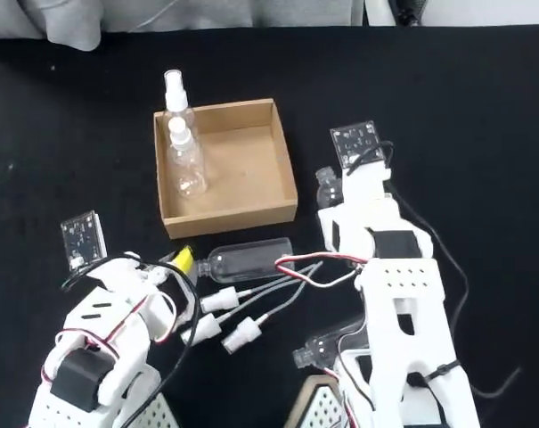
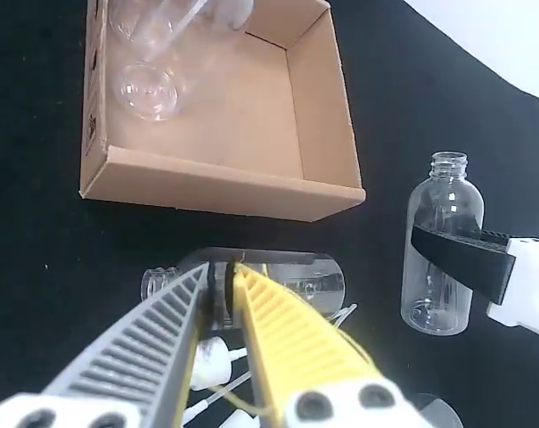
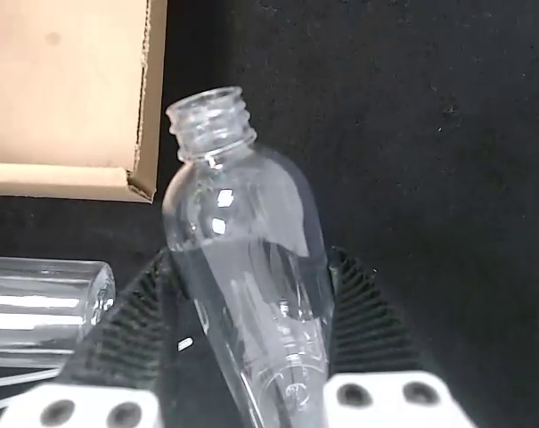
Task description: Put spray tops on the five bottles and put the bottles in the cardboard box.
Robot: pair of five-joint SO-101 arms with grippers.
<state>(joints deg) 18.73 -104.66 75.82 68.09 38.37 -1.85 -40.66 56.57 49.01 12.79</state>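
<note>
Well, the right gripper (image 3: 251, 276) clasps an uncapped bottle (image 3: 233, 205) upright, neck up, while loose spray tops (image 1: 218, 300) lie just beside the left gripper (image 2: 220, 272), pinched shut.

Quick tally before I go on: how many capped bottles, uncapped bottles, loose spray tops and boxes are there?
Clear plastic bottles with white spray tops, in the box: 2
Clear plastic bottles without tops, one in the right gripper: 3
Loose white spray tops: 3
Brown cardboard box: 1
Total: 9
</note>
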